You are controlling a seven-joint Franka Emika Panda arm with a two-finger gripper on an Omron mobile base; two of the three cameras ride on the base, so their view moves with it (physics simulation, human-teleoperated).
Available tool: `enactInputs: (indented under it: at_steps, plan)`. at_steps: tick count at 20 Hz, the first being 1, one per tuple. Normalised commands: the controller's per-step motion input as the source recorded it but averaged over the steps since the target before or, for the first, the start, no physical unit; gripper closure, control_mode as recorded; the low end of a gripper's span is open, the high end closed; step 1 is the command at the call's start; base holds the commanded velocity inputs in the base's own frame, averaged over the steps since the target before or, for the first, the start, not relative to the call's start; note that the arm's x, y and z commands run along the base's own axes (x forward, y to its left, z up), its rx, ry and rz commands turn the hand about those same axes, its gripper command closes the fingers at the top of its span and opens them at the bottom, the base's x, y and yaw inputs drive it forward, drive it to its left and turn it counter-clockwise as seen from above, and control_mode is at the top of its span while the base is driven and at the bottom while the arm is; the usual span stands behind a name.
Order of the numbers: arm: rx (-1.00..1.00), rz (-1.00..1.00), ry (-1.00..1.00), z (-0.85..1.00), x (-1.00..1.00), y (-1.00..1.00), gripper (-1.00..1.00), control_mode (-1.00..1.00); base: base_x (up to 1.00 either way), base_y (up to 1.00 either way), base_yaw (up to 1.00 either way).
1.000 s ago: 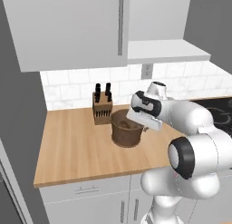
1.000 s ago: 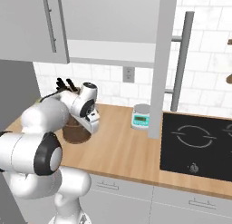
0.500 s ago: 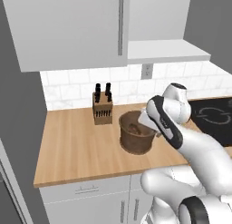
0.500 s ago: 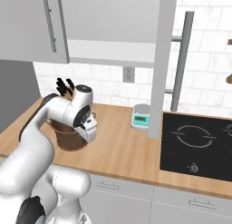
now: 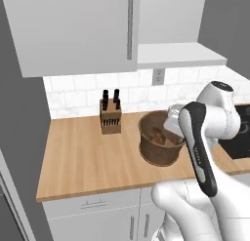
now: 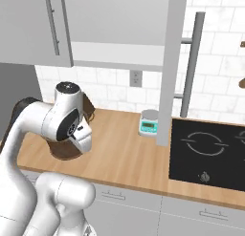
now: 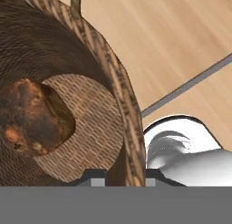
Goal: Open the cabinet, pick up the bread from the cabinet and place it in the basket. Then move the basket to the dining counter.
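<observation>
- The bread (image 7: 31,116) already lies on the woven floor of the basket (image 5: 158,145), so the step in hand looks like carrying the basket to the dining counter.
- The end effector (image 7: 118,180) straddles the basket's wall, one fingertip inside and one outside, apparently pinching the rim.
- The basket sits at or just above the wooden tabletop (image 5: 88,154), right of the knife block (image 5: 110,117); I cannot tell whether it is lifted.
- Next, the grip must hold and the basket stay level during transport.

Even, bright rendered light; soft faint shadows; no glare; slightly coarse, low-resolution textures.
</observation>
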Motion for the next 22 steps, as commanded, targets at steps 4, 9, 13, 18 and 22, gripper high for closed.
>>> enactInputs:
  at_steps: [4,9,13,18,22]
  plan:
    - [-0.02,-0.13,0.0,0.93,-0.56,-0.26,1.0,-1.0,0.0,0.0,0.0]
    - [-0.01,-0.14,0.0,0.66,-0.58,-0.33,1.0,-1.0,0.0,0.0,0.0]
    - [0.0,-0.15,-0.1,0.05,-0.44,-0.65,1.0,-1.0,0.0,0.0,0.0]
    - [-0.01,-0.17,-0.04,0.01,-0.3,-0.28,1.0,-1.0,0.0,0.0,0.0]
    - [-0.01,-0.05,0.0,0.0,-0.02,0.0,1.0,1.0,-0.19,-0.13,-0.14]
